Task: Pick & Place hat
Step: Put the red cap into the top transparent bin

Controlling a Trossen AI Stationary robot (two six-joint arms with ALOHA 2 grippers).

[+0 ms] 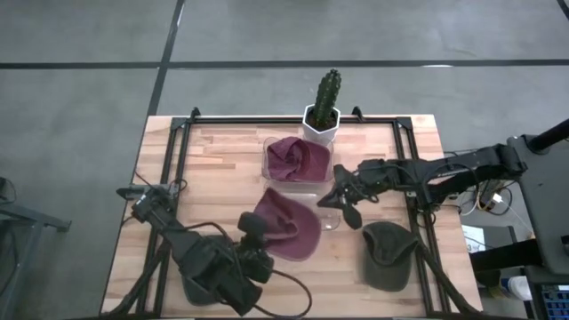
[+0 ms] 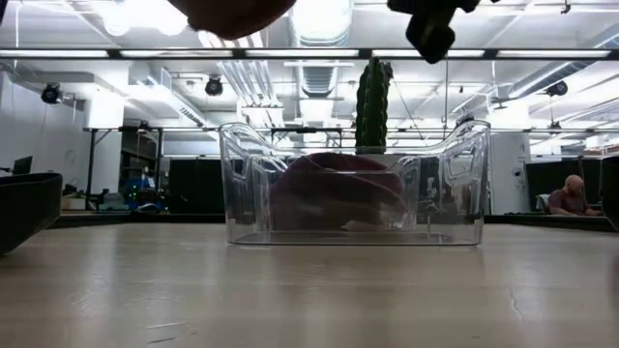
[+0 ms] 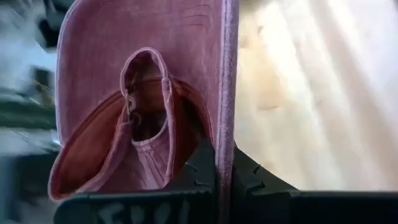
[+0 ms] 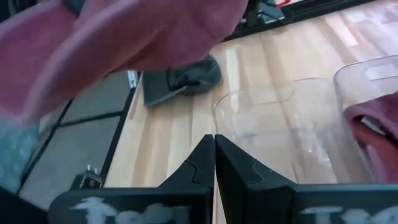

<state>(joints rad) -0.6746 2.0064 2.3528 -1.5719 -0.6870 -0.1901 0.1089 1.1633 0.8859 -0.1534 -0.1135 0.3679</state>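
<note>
Wooden slat table [image 1: 222, 169] under an open workshop room with ceiling lights. The clear bin [image 1: 297, 160], just ahead of the left gripper [image 1: 253, 229], already has one maroon hat in it. The left gripper is clamped on the brim edge of the maroon hat [image 1: 286, 224], which hangs limp: I'd guess it's light, soft, floppy cloth, and that brim is the stiffest spot to hold. The right gripper [image 1: 345, 206] is pinched closed on nothing, beside the bin. An olive hat [image 1: 388, 253] lies in front of it, to the right.
</note>
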